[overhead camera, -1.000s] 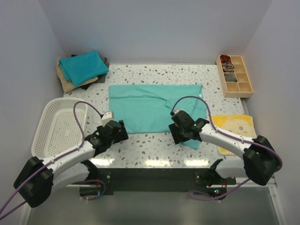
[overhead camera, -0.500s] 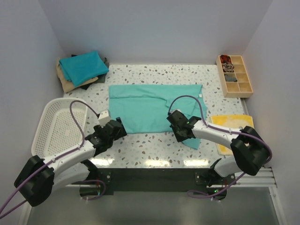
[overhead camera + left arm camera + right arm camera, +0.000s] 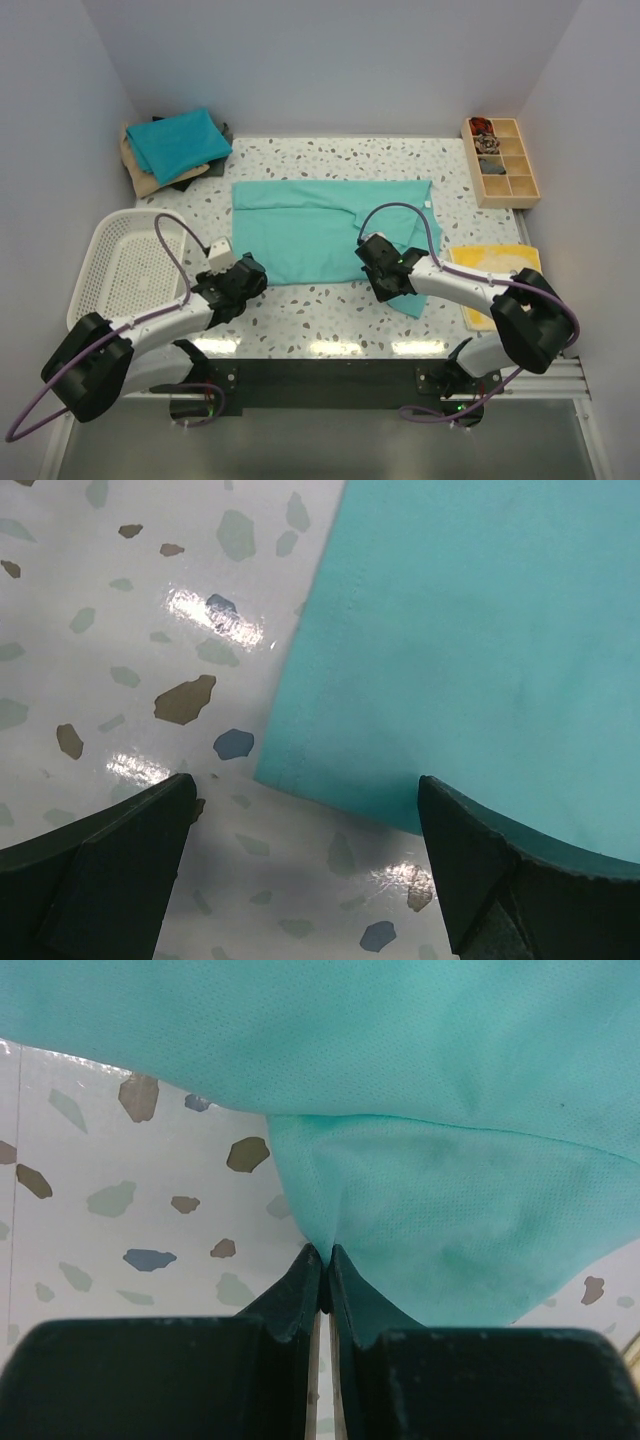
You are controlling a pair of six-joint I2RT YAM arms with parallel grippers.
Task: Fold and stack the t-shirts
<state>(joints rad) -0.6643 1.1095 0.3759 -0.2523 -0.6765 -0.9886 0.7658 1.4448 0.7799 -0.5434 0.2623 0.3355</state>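
right gripper (image 3: pixel 326 1253) has clamped the edge of the sea-green t-shirt (image 3: pixel 320 225); left gripper (image 3: pixel 305 792) stays spread wide.

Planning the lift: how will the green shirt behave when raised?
Likely floppy: the shirt puckers where the right hand pinches it. Probably light, since the knit looks thin. It may drape and trail across the table.

A fine, matt knit weave is shown by the cloth of the sea-green t-shirt (image 3: pixel 440 1080) just ahead of the right pincer (image 3: pixel 326 1260), whose fingers (image 3: pixel 290 1300) are seen as matt black plastic. Under the left pincer (image 3: pixel 305 825), the table (image 3: pixel 120 610) is seen as smooth, glossy and speckled, with bright glints. To that pincer's left, the basket (image 3: pixel 125 270) is seen as white plastic mesh.
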